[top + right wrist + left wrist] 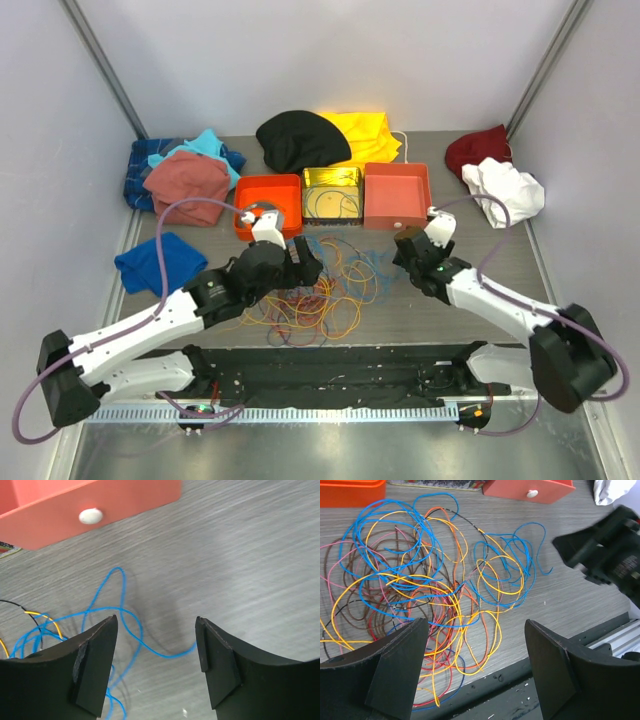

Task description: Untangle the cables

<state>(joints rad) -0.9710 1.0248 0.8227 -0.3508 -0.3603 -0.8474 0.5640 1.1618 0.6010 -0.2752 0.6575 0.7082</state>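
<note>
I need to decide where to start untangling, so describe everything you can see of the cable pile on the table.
The cables are thin, flexible insulated wires in blue, yellow, orange, red, brown, pink and black, lying slack on the grey table in many overlapping loops. A dense main knot joins a smaller blue-and-yellow cluster through crossing strands, and one blue loop strays toward the red box. The left gripper and right gripper hover open above the pile; neither holds a wire.
</note>
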